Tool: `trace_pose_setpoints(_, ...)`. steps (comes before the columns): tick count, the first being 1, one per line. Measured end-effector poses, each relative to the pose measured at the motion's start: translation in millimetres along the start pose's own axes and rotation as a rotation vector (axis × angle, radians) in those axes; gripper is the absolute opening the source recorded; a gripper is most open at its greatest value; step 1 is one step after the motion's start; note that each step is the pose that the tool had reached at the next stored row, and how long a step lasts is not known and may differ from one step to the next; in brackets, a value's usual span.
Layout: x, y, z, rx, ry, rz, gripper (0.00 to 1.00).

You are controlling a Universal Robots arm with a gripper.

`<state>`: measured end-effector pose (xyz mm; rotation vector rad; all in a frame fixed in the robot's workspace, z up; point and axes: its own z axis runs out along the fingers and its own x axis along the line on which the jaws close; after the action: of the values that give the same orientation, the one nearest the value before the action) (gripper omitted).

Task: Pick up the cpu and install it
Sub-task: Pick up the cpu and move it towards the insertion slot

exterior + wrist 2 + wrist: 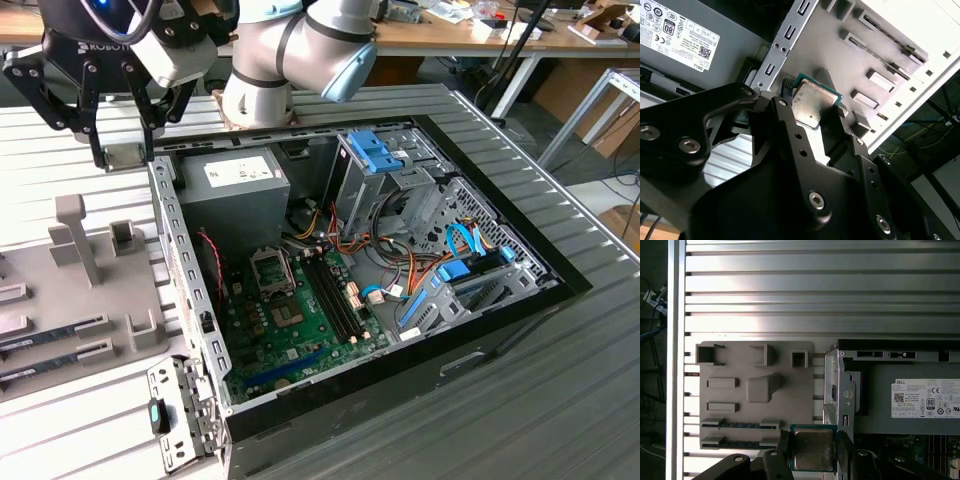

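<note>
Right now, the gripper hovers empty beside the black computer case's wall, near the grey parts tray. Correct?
Not empty: in the first wrist view the gripper is shut on the square cpu with silver-grey top and green rim. It hovers by the black computer case's wall, near the grey parts tray.

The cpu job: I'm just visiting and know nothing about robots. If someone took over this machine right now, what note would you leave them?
Gripper: shut on the cpu, pinching two opposite edges.
Where: held in the air over the computer case wall, between the grey holder tray and the power supply.
Done: the cpu is picked up, off the tray.
Left: it is not yet in the motherboard socket, which looks empty.
</note>
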<state>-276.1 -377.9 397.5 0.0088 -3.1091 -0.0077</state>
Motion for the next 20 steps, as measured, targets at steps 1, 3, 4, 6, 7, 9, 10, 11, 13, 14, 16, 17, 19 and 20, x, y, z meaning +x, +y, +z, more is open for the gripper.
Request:
trace_pose_setpoints(1, -0.6, 0.0, 0.0, 0.0001, 0.0001, 0.000, 0.47)
trace_pose_setpoints(3, -2.0, 0.0, 0.0, 0.0001, 0.0001, 0.000, 0.47)
trace_pose_setpoints(4, -3.2, 0.0, 0.0, 0.0001, 0.0001, 0.000, 0.47)
trace_pose_setpoints(6, -5.1, 0.0, 0.1, 0.0001, 0.0001, 0.000, 0.47)
trace_pose_setpoints(7, -5.8, -0.1, 0.2, 0.0000, 0.0000, 0.000, 0.47)
trace_pose_setpoints(9, -7.5, -0.1, 0.2, 0.0001, 0.0001, 0.000, 0.47)
trace_pose_setpoints(10, -8.3, -0.1, 0.2, 0.0000, 0.0001, 0.000, 0.47)
trace_pose_setpoints(11, -9.0, -0.1, 0.3, 0.0001, 0.0001, 0.000, 0.47)
trace_pose_setpoints(13, -10.5, -0.1, 0.3, 0.0000, 0.0000, 0.000, 0.47)
trace_pose_setpoints(14, -11.2, -0.1, 0.3, 0.0000, 0.0001, 0.000, 0.47)
trace_pose_setpoints(16, -12.5, -0.1, 0.4, 0.0000, 0.0001, 0.000, 0.47)
trace_pose_setpoints(17, -13.0, -0.1, 0.4, 0.0001, 0.0001, 0.000, 0.47)
trace_pose_setpoints(19, -14.4, -0.1, 0.5, 0.0000, 0.0001, 0.000, 0.47)
trace_pose_setpoints(20, -15.4, -0.1, 0.5, 0.0001, 0.0001, 0.000, 0.47)
